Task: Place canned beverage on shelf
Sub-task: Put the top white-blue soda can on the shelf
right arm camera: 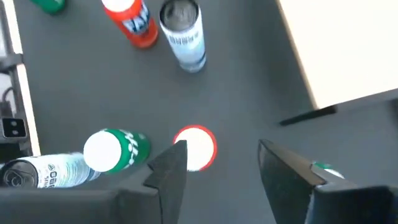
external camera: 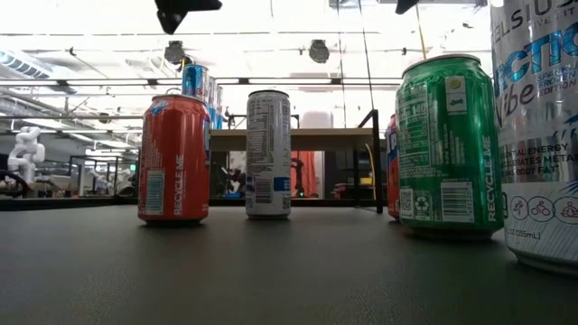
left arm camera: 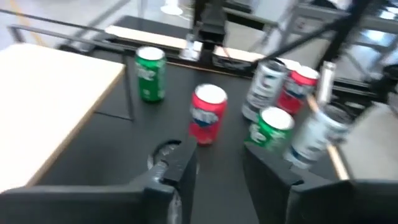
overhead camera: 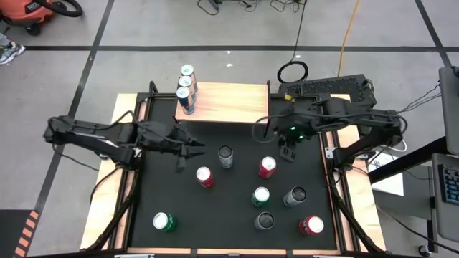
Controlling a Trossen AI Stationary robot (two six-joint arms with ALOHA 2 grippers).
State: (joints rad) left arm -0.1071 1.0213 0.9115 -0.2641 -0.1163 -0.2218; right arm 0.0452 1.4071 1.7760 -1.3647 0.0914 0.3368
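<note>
Cans: three stand in a row on the shelf [overhead camera: 229,102] at its left end [overhead camera: 187,89], upper centre of the high view (eight more stand on the table [overhead camera: 229,215]). My right gripper [overhead camera: 288,153] hangs above the red can [overhead camera: 267,167], jaws apart. My left gripper [overhead camera: 188,154], centre-left, is likewise empty with its jaws parted.

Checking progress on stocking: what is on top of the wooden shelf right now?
Three cans stand in a line at one end of the shelf. The rest of its top is bare wood. Both end effectors are away from it, above the black table.
</note>
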